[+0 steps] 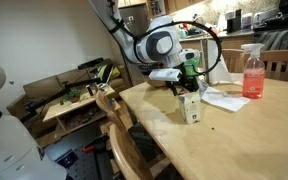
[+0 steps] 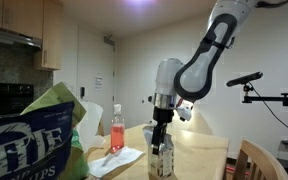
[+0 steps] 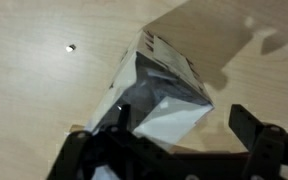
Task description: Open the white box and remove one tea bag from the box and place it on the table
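Spread wide and holding nothing, the hand is hanging straight down over the white box. The box is standing on the pale wooden table, near the edge that faces a wooden chair. In the wrist view the fingers are straddling the box: one is overlapping its near corner, though whether it is touching cannot be told, and the opposite one is standing clear. Dark print is showing along one upper edge of the box, and a small dark speck is lying on the bare wood beyond it. In both exterior views a spray bottle of pink liquid is standing well apart from the box, with flat white paper sheets lying between them. A chip bag is filling the foreground in an exterior view and hiding the near part of the table. Past the chair, a lower bench is sitting piled with clutter.
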`<action>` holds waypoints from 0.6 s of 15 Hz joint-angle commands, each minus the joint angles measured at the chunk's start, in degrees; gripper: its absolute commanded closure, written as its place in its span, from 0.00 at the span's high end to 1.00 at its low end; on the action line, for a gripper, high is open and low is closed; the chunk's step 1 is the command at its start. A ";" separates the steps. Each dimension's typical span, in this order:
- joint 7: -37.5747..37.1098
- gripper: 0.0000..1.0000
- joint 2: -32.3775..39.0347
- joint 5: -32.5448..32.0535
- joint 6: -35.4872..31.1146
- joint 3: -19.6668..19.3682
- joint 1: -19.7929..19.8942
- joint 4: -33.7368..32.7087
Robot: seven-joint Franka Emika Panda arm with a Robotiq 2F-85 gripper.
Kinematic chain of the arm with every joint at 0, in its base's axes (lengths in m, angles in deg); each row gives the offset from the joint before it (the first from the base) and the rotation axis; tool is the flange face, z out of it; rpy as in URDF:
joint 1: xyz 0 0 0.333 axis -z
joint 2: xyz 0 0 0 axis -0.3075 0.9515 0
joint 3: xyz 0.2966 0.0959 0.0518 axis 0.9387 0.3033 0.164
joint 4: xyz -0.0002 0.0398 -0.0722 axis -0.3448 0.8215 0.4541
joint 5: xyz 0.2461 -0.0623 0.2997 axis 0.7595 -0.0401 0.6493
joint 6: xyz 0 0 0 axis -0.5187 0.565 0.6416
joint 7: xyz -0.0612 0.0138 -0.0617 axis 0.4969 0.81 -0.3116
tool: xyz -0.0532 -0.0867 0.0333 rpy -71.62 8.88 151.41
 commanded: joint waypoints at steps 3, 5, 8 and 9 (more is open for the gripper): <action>4.06 1.00 0.59 4.15 0.23 -0.37 -0.40 -0.79; 4.72 1.00 0.49 4.71 0.27 -0.28 -0.32 -0.84; 4.76 0.72 0.47 5.07 0.21 -0.26 -0.36 -0.95; 4.90 0.68 0.48 5.16 0.22 -0.15 -0.29 -1.10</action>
